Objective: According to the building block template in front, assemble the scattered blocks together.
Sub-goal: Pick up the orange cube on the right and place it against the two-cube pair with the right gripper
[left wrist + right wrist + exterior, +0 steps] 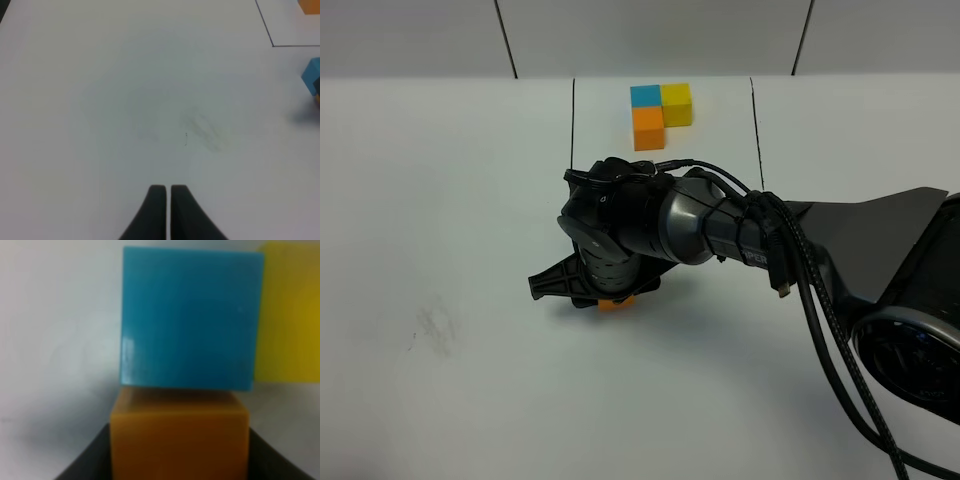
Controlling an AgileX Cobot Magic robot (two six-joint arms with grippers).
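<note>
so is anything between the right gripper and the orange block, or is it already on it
Nothing visible in between: the right gripper has the orange block between its fingers, pressed against the blue block beside the yellow block.

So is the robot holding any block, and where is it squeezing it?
Yes. The right gripper holds the orange cube by its two opposite sides, a finger on each. The left gripper is shut on nothing.

The high camera looks down on the table [440, 200] from the front. Each wrist camera looks past its pincer; the right one is very close to the blue cube [190, 320], which the left one also sees.
</note>
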